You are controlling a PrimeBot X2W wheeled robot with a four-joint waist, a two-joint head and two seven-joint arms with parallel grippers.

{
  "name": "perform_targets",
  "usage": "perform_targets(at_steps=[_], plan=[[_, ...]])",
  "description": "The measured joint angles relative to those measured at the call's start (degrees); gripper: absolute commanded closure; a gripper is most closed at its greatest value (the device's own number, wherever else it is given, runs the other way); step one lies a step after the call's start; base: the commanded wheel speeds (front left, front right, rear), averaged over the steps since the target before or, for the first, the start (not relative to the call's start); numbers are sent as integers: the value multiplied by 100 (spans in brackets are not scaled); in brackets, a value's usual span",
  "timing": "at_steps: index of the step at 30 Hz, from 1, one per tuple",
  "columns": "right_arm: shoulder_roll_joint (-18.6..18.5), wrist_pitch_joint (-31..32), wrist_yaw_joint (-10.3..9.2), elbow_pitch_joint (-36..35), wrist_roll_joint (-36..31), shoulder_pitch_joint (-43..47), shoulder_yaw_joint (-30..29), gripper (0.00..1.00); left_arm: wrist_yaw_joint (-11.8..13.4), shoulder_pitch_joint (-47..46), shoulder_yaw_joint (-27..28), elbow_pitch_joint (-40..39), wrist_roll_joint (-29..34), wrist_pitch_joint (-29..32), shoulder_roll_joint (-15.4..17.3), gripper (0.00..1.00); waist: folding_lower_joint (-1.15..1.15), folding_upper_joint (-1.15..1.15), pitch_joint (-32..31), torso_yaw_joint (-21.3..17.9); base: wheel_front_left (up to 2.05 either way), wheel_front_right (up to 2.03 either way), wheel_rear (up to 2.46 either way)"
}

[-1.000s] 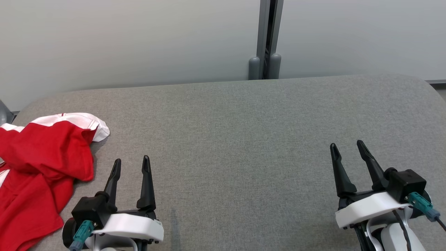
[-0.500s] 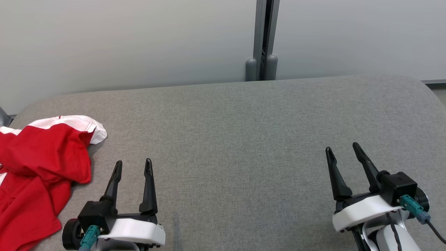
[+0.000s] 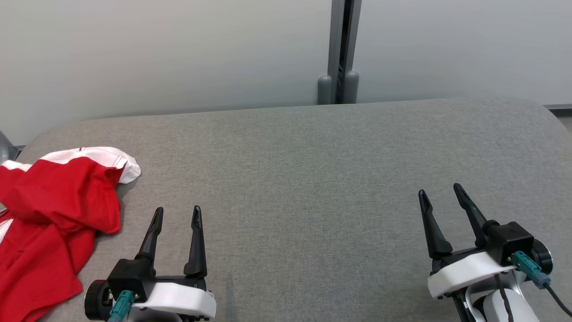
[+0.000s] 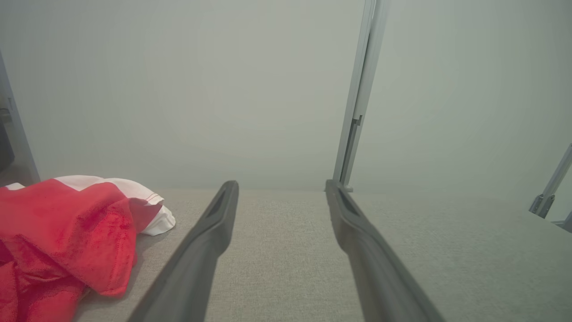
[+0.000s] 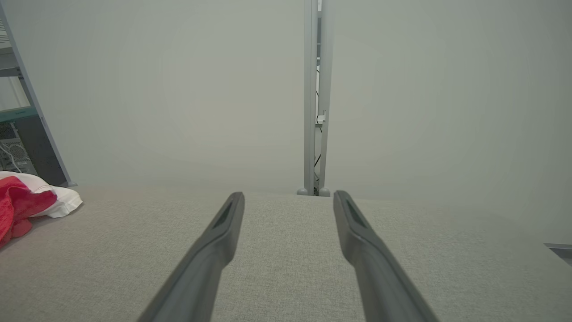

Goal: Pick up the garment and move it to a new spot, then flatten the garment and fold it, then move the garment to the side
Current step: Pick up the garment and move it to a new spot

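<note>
Red shirt (image 3: 53,214) crumpled at counter (image 3: 313,179) left end, untouched. Left gripper (image 3: 177,209), right gripper (image 3: 440,189): jaws wide, empty. Risk: single-layer pinch drags bunched cloth off edge.

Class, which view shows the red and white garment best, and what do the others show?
The head view: the garment lies crumpled at the left of the grey surface, seen from above, though the frame cuts it. The left wrist view shows its folds side-on; the right wrist view, just a corner.
</note>
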Motion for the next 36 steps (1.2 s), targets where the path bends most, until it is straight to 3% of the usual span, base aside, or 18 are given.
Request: perform_targets(at_steps=[9,36], plan=[[-3,0,0,-66,-1,68,87,0,25,3,-45,115,-11,0,1,0,0,0,14,441,0,0,0],[-1,-1,5,-53,260,271,556,0,-33,221,194,-18,105,-1,2,0,0,0,-239,2437,0,0,0]])
